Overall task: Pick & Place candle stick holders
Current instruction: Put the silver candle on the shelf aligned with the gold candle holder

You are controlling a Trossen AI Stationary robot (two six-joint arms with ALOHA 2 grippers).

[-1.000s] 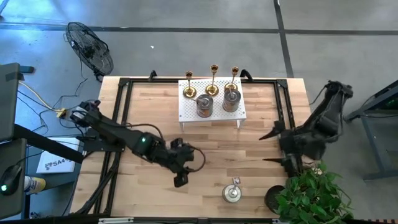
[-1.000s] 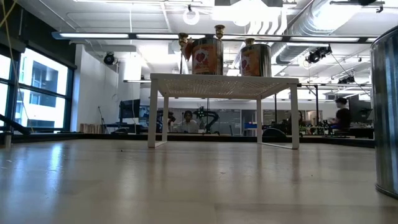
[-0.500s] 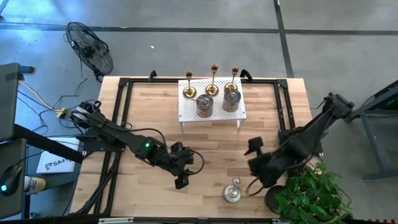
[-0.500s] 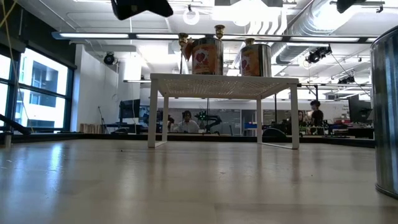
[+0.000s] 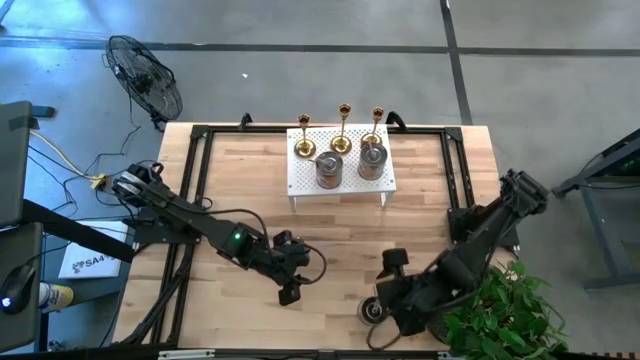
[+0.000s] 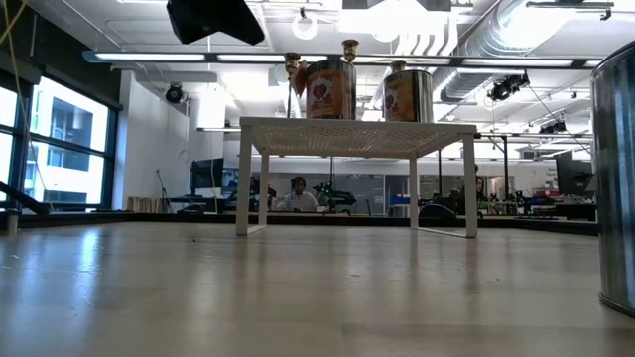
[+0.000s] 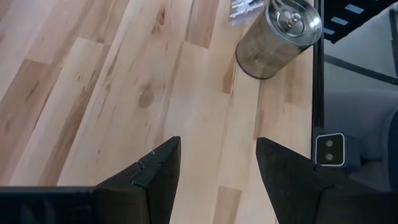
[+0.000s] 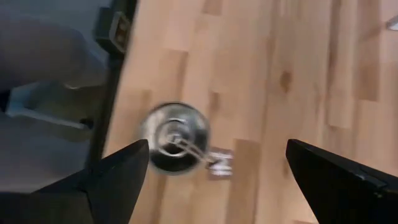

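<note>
Three gold candlesticks (image 5: pixel 343 128) and two silvery cylindrical holders (image 5: pixel 329 168) stand on the white perforated rack (image 5: pixel 303 180) at the table's far middle. They also show in the low view (image 6: pixel 327 89). A third squat holder (image 5: pixel 372 310) stands upright on the table near the near edge, with a small tag beside it. It also shows in the left wrist view (image 7: pixel 280 34) and the right wrist view (image 8: pixel 176 137). My right gripper (image 5: pixel 385 300) hovers open just above it, fingers wide (image 8: pixel 214 162). My left gripper (image 5: pixel 290 292) is open and empty (image 7: pixel 217 149) to the holder's left.
A potted plant (image 5: pixel 500 310) stands at the near right corner, close behind my right arm. A black frame (image 5: pixel 200 180) runs around the tabletop. The loose holder fills the low view's right edge (image 6: pixel 617 178). People stand in the room beyond.
My right gripper has swung from the table's right edge toward the near edge and leftward, and now hangs over the loose holder. The holder has stayed where it was.
</note>
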